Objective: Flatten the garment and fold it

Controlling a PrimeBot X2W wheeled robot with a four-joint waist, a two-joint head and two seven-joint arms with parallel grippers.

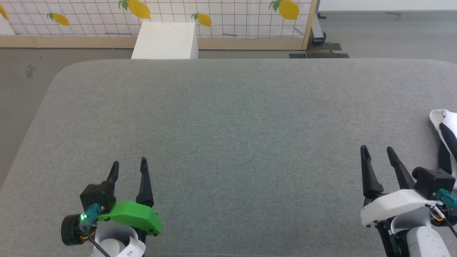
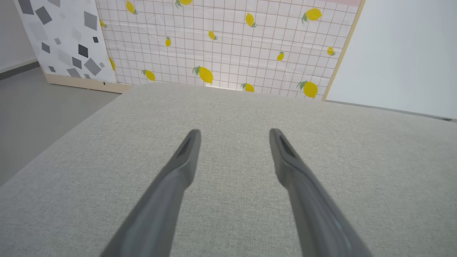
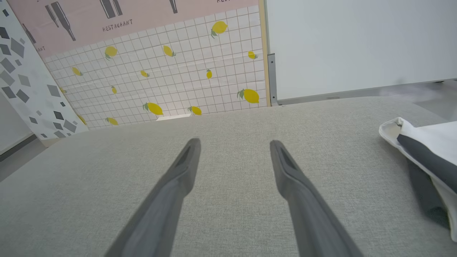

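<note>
Left pincer [image 1: 129, 161] and right pincer [image 1: 376, 147] are held low over the padded bench [image 1: 228, 142], fingers apart, empty; the garment [image 1: 438, 117] is seen bunched at the right edge, near the right pincer, presumably awaiting a pull toward centre.

Grey woven-fabric padded surface [image 1: 228, 117], wide, rounded far corners, flat and smooth. Garment [image 1: 446, 134], white with black parts, lies bunched on it at the right edge, near side, partly out of view.
</note>
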